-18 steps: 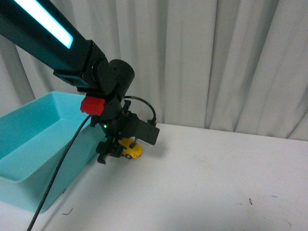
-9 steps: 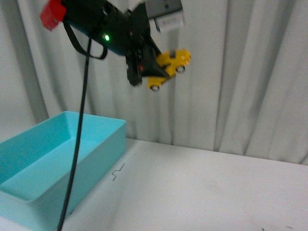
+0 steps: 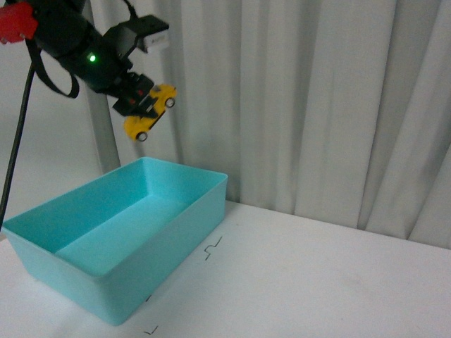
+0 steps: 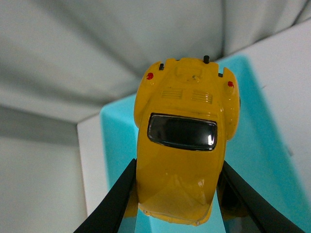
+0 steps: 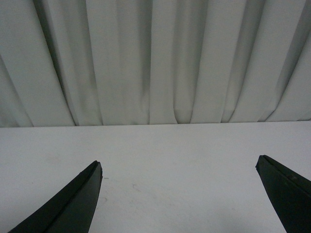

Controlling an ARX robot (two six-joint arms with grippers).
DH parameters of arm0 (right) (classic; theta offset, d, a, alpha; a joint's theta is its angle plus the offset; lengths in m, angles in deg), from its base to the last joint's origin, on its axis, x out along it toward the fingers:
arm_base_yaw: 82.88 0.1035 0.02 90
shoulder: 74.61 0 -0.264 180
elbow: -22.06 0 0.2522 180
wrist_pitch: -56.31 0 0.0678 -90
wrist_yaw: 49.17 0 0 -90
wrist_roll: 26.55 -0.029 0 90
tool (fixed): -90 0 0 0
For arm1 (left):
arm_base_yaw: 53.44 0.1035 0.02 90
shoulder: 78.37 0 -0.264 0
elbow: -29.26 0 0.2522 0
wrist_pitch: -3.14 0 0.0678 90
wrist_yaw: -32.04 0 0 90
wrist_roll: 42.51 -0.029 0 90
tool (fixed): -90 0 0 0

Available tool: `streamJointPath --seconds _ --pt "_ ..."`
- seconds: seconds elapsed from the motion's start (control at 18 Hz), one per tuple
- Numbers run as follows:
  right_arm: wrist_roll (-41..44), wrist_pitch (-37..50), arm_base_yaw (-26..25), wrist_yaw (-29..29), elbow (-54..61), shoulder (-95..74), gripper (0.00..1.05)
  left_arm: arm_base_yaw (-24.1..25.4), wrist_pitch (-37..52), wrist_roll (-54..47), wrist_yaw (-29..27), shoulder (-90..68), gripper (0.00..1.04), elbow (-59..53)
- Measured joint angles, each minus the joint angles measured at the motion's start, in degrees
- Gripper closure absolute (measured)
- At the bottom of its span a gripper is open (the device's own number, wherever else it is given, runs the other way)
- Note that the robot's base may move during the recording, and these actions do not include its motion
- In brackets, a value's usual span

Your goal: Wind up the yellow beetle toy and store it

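The body-mounted front view faces over the counter (image 3: 317, 282) toward the curtain (image 3: 317, 105). The left wrist view looks along the left fingers (image 4: 114, 199), close on the yellow beetle toy (image 4: 180, 165) between them, sharing the bin (image 4: 116, 131) beyond; the right wrist view looks past the right fingers (image 5: 73, 204) at that curtain.

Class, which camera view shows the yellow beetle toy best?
Left wrist view: the yellow beetle toy fills it, gripped by the left claw. Front view shows it small, tilted, above the bin. Right wrist view shows none.
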Motion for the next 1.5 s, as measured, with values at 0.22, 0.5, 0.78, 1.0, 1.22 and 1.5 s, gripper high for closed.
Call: streamJointPath --seconds 0.22,0.5,0.78,1.0,1.22,1.5 --pt "0.0 0.0 0.0 0.02 0.0 0.0 0.07 3.43 4.57 0.42 -10.58 -3.8 0.65 -5.73" --pt "0.0 0.0 0.0 0.0 0.0 0.0 0.07 0.5 11.65 2.67 -14.88 -12.17 0.65 -8.68" --pt "0.0 0.0 0.0 0.0 0.0 0.0 0.07 -0.96 12.72 4.0 -18.51 -20.41 0.65 -5.01" --pt "0.0 0.0 0.0 0.02 0.0 0.0 0.07 -0.94 8.07 6.25 -20.06 -25.0 0.65 -2.82" --pt "0.0 0.0 0.0 0.0 0.0 0.0 0.07 -1.38 7.5 8.98 -19.65 -26.71 0.65 -0.26" --pt "0.02 0.0 0.0 0.02 0.0 0.0 0.07 -1.88 5.01 12.41 -17.35 -26.29 0.11 -0.11"
